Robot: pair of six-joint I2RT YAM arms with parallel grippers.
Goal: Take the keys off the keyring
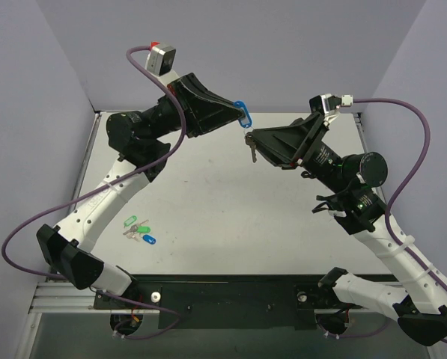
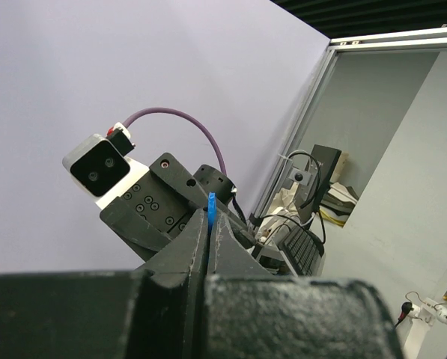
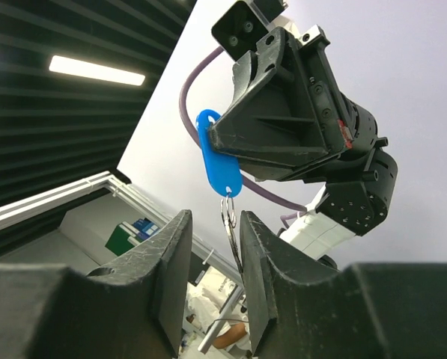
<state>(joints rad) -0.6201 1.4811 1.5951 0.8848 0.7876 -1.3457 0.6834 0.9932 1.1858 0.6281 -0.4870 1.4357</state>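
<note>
Blue tag (image 1: 242, 114) of the keyring hangs in the air over the far part of the tabletop (image 1: 208, 202), upper middle of the top view. Left tool (image 1: 236, 114) pressed together on the tag's upper end. In the left wrist view only the tag's thin edge (image 2: 211, 212) stands up out of the closed seam.

Long axis near vertical: tag on top, ring (image 3: 227, 209) under it, key (image 3: 236, 250) lowest. In the top view the key (image 1: 250, 148) sits just below and right of the tag, at the very tip of the right tool (image 1: 255, 140), which reaches in from the right of frame.

Right wrist view: right tool (image 3: 214, 224) partly spread, with ring and key hanging down into the gap, closer to the finger on the right of frame. Contact with either finger: cannot tell.

Judgement: the next move turns on closing squarely on the key's flat faces, then working it round the ring against the held tag.

Bunch of green and blue tags (image 1: 138, 230) lies on the tabletop at lower left, well apart.
</note>
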